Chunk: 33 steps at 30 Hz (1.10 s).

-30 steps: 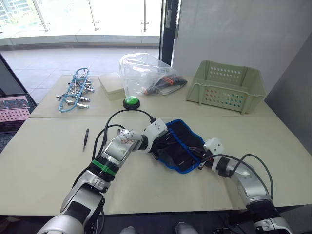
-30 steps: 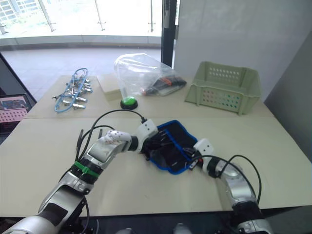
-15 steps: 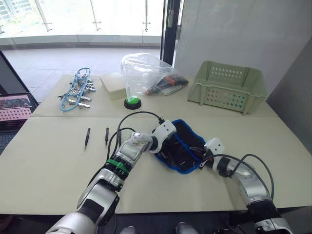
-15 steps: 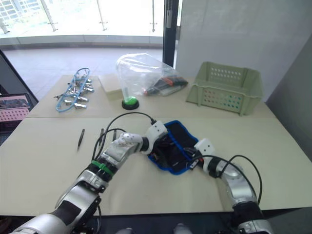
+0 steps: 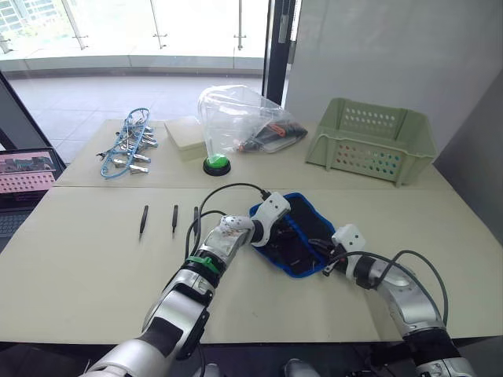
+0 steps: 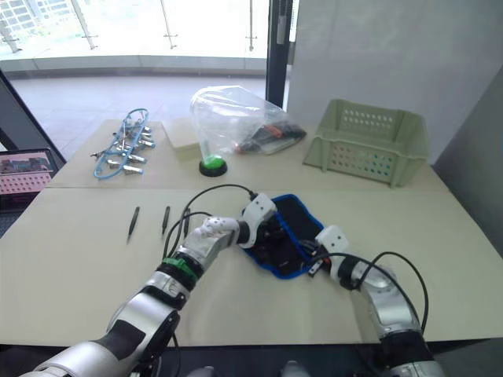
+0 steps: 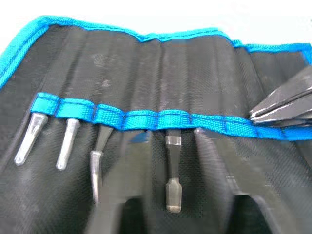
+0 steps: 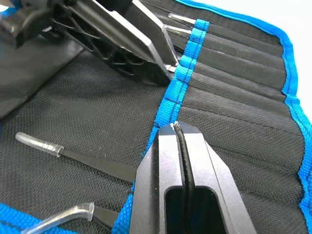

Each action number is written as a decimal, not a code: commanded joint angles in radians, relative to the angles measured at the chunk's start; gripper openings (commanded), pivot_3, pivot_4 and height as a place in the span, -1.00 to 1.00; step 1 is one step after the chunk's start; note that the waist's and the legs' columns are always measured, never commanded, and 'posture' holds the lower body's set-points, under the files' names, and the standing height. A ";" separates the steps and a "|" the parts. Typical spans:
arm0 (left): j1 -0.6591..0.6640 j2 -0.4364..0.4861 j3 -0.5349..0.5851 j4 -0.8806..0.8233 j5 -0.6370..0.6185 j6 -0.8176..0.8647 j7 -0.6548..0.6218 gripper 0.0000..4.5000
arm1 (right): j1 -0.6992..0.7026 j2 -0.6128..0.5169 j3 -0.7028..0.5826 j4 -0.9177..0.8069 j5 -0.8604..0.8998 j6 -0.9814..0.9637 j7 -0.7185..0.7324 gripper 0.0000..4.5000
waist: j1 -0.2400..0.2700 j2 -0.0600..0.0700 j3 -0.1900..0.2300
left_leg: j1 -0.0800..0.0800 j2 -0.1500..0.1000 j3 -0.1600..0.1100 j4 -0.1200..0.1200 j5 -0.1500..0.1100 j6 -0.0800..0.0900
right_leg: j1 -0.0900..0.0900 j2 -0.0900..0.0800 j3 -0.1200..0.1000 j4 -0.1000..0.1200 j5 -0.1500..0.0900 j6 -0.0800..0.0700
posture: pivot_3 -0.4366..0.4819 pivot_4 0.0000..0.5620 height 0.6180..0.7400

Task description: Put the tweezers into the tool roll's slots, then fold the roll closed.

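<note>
Two tweezers [image 5: 143, 221] [image 5: 174, 220] lie on the table [image 5: 86, 267], side by side but apart, left of the left arm. We see a third thin dark line just right of them by the arm's cable; it is a tweezer too.

The tool roll [image 5: 299, 217] lies open and flat at table centre, inner face up, with blue edging around it.

The left end effector [image 5: 272, 234] sits on the roll's left part. In its wrist view the fingers [image 7: 127, 191] are spread apart and hold nothing, one on either side of a slim tool [image 7: 170, 187]. That tool pokes out from under the blue band [image 7: 139, 118] across the slots [image 7: 122, 68]. Three more pale-tipped tools poke out of the slots beside it.

The right end effector [image 5: 325, 266] is at the roll's near right edge. Its fingers [image 8: 158, 165] are pressed together, tips touching the blue band. We can't tell if anything is pinched between them.

At the far side of the table are:
- a green basket [image 5: 371, 142] on the right
- a clear plastic bag [image 5: 236, 118] in the middle, with a green button [image 5: 215, 165] just in front of it
- metal clips with blue cord [image 5: 124, 146] on the left
</note>
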 commanded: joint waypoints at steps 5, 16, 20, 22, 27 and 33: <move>0.135 0.178 0.254 -0.559 -0.233 0.319 -0.022 0.99 | 0.067 -0.060 0.069 0.044 -0.047 0.069 0.088 -1.00 | -0.001 0.001 0.001 | 0.000 0.001 -0.001 0.000 0.000 0.000 | 0.000 0.000 0.000 0.001 0.001 -0.002 | -0.05 -0.47 1.00; 0.652 0.397 0.666 -1.037 -0.321 0.212 0.069 0.99 | 0.008 -0.055 0.062 0.125 -0.033 0.049 0.145 -1.00 | 0.000 0.001 0.000 | 0.001 0.002 -0.001 -0.001 0.000 0.000 | 0.000 0.000 0.001 -0.001 0.002 -0.004 | -0.05 -0.47 1.00; 0.924 0.316 0.829 -1.138 -0.498 0.125 -0.003 0.99 | -0.013 -0.069 0.071 0.164 -0.052 0.030 0.184 -1.00 | 0.005 -0.001 0.000 | 0.001 0.002 -0.001 -0.001 -0.001 -0.001 | 0.001 -0.002 0.001 -0.002 0.002 -0.005 | -0.05 -0.47 1.00; 1.027 0.287 0.853 -1.137 -0.448 0.048 0.032 0.99 | -0.025 -0.079 0.071 0.195 -0.057 0.015 0.205 -1.00 | 0.009 -0.001 0.000 | 0.001 0.002 -0.001 -0.001 -0.001 -0.001 | 0.002 -0.003 0.000 -0.003 0.002 -0.005 | -0.05 -0.47 1.00; 1.276 0.160 0.946 -1.147 -0.412 -0.118 0.114 0.99 | -0.040 -0.105 0.068 0.239 -0.059 -0.013 0.250 -1.00 | 0.012 -0.003 -0.001 | 0.001 0.002 0.000 -0.001 -0.001 -0.001 | 0.003 -0.001 0.000 -0.005 0.001 -0.006 | -0.05 -0.47 1.00; 1.449 0.032 0.952 -1.103 -0.391 -0.283 0.150 0.99 | -0.071 -0.114 0.071 0.284 -0.063 -0.037 0.288 -1.00 | 0.024 -0.005 -0.001 | 0.000 0.002 0.000 -0.001 -0.002 0.000 | 0.004 -0.002 -0.001 -0.014 0.002 -0.005 | -0.05 -0.47 1.00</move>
